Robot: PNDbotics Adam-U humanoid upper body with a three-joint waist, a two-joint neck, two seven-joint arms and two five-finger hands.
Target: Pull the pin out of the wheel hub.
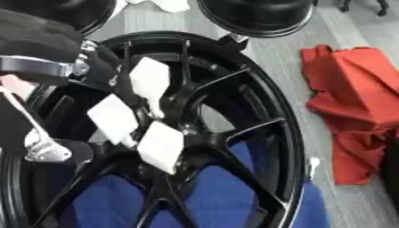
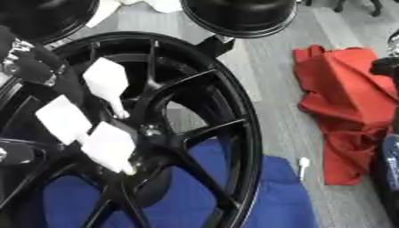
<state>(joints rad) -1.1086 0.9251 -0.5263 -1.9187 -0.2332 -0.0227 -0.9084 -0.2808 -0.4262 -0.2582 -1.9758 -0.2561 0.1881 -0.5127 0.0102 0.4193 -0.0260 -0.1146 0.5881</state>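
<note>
A black spoked wheel (image 1: 273,133) lies flat on a blue cloth (image 1: 226,196). My left hand (image 1: 117,80) reaches in from the upper left towards the hub (image 1: 183,129). Its black fingers (image 1: 149,78) are spread, left of three white-headed pieces that stand at the hub. A thin white pin (image 2: 117,109) stands at the hub, its upper end being the top piece's block-shaped head. No finger is seen curled round it. My right hand shows at the right edge.
A crumpled red cloth (image 1: 351,102) lies on the grey floor to the right. A small white pin-like piece (image 2: 303,165) lies by the blue cloth's edge. Two more black wheels (image 2: 242,15) sit at the top.
</note>
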